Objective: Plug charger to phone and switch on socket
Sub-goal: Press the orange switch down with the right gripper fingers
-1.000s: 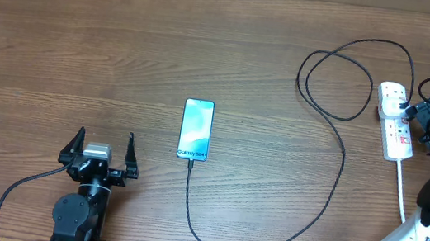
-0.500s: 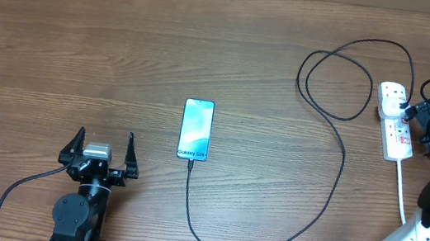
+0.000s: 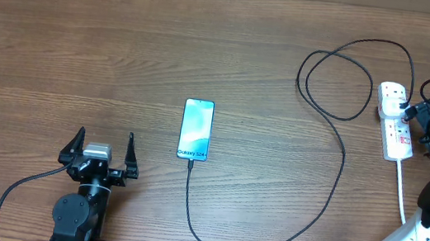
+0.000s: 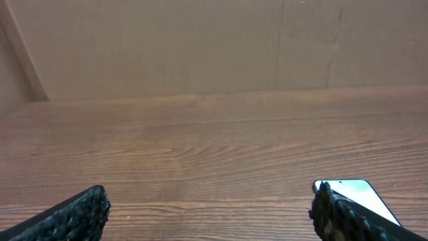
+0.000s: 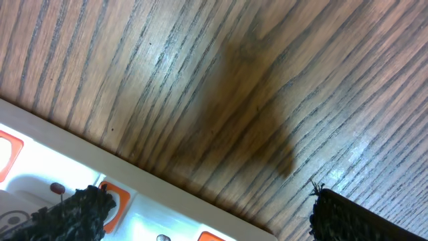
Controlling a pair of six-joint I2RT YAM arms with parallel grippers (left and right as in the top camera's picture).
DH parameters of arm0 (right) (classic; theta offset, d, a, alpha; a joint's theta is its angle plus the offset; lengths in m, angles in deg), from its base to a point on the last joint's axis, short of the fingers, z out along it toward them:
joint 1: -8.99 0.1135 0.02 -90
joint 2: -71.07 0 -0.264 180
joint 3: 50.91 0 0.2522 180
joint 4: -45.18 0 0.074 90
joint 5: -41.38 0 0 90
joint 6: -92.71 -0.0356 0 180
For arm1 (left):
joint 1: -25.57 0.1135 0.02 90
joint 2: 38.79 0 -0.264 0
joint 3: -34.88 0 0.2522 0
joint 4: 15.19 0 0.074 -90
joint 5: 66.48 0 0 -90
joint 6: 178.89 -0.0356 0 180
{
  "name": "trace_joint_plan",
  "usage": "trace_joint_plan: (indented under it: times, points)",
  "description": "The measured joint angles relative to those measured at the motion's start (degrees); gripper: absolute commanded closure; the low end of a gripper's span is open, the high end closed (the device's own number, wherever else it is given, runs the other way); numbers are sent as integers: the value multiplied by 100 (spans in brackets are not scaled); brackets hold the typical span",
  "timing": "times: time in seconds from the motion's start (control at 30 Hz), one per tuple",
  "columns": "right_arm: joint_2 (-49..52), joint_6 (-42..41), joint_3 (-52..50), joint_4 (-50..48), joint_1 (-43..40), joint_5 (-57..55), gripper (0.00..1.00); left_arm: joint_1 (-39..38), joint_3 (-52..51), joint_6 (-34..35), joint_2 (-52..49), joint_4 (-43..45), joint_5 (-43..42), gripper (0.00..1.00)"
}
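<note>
On the wood surface (image 3: 84,37), the charger (image 3: 340,166) loops from the socket (image 3: 395,123) at right to the phone (image 3: 196,129) at centre, apparently plugged in. My right tool (image 3: 419,122) has shifted slightly and settled beside the switches, spread wide and empty. I judge only the switching remains. The left tool (image 3: 106,134) waits lower left, wide and empty.
</note>
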Motion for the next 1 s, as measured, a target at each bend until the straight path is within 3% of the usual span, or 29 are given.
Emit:
trace_joint_plan:
  times: [0.23,0.47,1.0]
  points:
    - [0,-20,-59,-229,50,-297,0,0,0,0,0,0,0,0]
    - [0,-612,-131,-315,122,-691,0,0,0,0,0,-2,0,0]
    - [0,-883,-162,-654,127,-640,0,0,0,0,0,0,0,0]
